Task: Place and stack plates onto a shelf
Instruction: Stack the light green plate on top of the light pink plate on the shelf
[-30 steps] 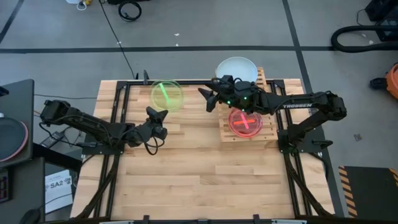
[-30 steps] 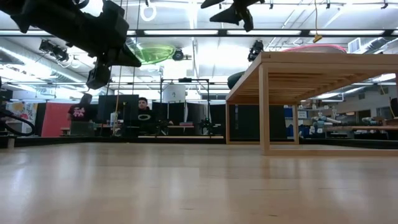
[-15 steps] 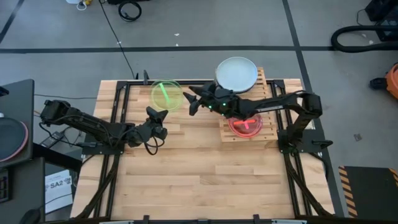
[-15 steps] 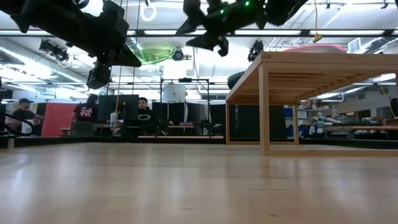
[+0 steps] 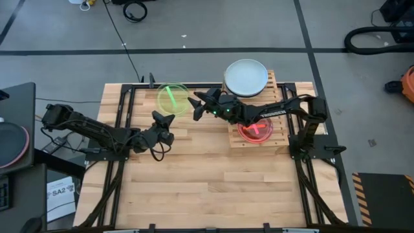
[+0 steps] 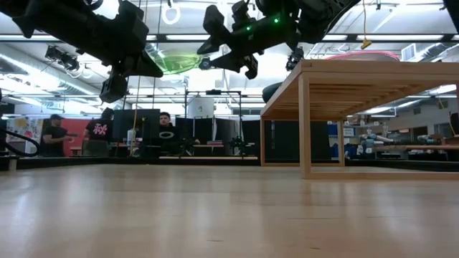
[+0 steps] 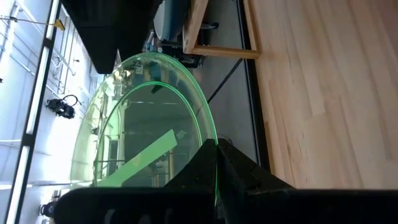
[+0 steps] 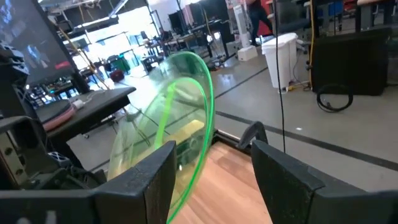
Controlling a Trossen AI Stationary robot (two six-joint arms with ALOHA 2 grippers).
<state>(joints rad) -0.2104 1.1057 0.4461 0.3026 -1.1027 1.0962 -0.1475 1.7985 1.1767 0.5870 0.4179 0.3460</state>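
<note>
A translucent green plate (image 5: 173, 99) (image 6: 174, 60) hangs in the air above the table's far left part, held by my left gripper (image 5: 163, 120) (image 7: 216, 152). My right gripper (image 5: 197, 103) (image 6: 224, 41) is open and reaches from the shelf side to the plate's right rim. In the right wrist view the green plate (image 8: 180, 118) shows its face at a slant and reaches behind the left finger, with only its rim between my right gripper (image 8: 211, 143) fingers. The slatted shelf (image 5: 279, 138) (image 6: 344, 72) carries a pink plate (image 5: 255, 128) and a pale grey plate (image 5: 246, 76). My left gripper pinches the green plate's rim (image 7: 208, 134) between its two fingers, on the side facing the table's near left. The fingers slant in from the near left and from slightly above. The plate is lifted clear of the table and sits nearly level, slightly tilted.
The shelf stands on legs at the table's far right, with open space under it (image 6: 373, 136). The wood-plank tabletop (image 5: 207, 188) stretches bare toward the near edge. People and equipment show in the room beyond the table (image 6: 165, 129).
My right gripper has swung from above the shelf toward the table's left, dropped a little, and come up to the green plate's right rim. My left gripper and the plate have stayed where they were.
</note>
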